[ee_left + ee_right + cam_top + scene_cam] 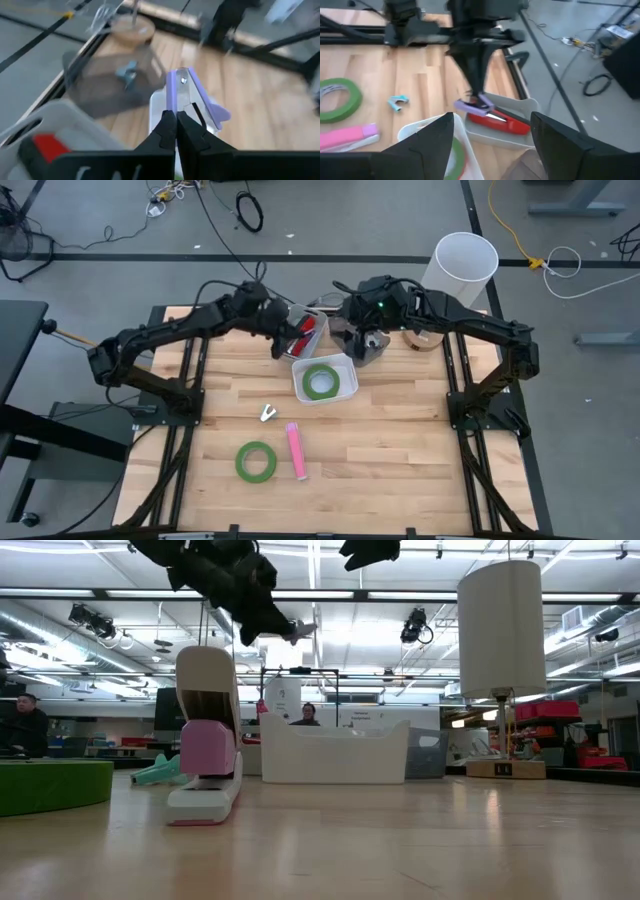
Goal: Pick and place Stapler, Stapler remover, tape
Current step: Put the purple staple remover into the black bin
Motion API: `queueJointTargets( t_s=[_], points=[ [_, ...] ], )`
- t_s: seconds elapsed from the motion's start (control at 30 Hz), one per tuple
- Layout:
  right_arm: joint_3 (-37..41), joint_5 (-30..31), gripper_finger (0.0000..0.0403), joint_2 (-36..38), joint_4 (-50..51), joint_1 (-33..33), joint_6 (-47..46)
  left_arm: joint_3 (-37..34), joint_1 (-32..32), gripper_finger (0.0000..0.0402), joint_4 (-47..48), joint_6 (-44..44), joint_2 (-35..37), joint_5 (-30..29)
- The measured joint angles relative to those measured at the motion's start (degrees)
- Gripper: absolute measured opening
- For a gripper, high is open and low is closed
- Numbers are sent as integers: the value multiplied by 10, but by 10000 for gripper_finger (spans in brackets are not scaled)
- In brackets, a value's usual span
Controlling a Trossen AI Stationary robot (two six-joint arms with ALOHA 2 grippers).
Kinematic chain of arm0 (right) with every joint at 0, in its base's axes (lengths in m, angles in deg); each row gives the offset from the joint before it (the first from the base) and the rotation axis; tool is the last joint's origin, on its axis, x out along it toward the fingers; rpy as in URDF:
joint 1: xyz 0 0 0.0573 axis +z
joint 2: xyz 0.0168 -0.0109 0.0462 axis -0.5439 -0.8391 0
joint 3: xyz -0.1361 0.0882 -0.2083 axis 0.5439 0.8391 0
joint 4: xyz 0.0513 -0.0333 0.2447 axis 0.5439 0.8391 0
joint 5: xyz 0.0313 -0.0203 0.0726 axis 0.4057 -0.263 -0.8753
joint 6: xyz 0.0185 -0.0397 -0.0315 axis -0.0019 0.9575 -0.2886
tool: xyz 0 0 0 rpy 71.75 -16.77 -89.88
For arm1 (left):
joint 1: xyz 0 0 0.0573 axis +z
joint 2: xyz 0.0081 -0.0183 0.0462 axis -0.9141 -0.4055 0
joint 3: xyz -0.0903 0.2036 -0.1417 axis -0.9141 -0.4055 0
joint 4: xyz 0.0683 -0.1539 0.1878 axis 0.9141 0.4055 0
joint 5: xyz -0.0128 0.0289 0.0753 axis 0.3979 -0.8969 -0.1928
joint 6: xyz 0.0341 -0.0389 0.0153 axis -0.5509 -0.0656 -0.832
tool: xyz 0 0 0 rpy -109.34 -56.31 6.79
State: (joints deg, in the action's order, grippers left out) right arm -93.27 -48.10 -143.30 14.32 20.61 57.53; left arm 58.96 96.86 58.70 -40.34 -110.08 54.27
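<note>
High view: left tool (285, 338) hangs over the clear bin (318, 323) holding a red item; right tool (368, 345) just beside, above the white bin (346, 364) with a green tape roll (320, 382).

Left wrist view: tool pinched on a purple staple remover (190, 95) — bin directly below.

Right wrist view: right tool (492, 131) spread wide, empty; pink stapler (347, 136) on the bench lies well away, lengthwise toward it.

The high view looked straight down on the whole counter (380, 450). The low view faced level across it. Both wrist views sat close, sharing the purple staple remover (192, 95).
</note>
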Motion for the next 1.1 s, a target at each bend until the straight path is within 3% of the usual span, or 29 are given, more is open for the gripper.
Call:
queueJointTargets(
  t_s=[0.17, 0.4, 0.6, 1.1],
  points=[
    [0, -66, 262, 0, 0, -5, 3, 0, 20, 1, -48, 15, 0, 85],
    [0, -94, 262, 0, 1, -12, 2, 0, 29, 1, -98, 15, 0, 185],
    [0, -194, 262, 0, 0, -19, -8, 0, 15, 1, -152, 20, 0, 196],
    [0, -206, 262, 0, -5, -19, -17, 0, -28, 2, -170, 31, 0, 201]
  ],
)
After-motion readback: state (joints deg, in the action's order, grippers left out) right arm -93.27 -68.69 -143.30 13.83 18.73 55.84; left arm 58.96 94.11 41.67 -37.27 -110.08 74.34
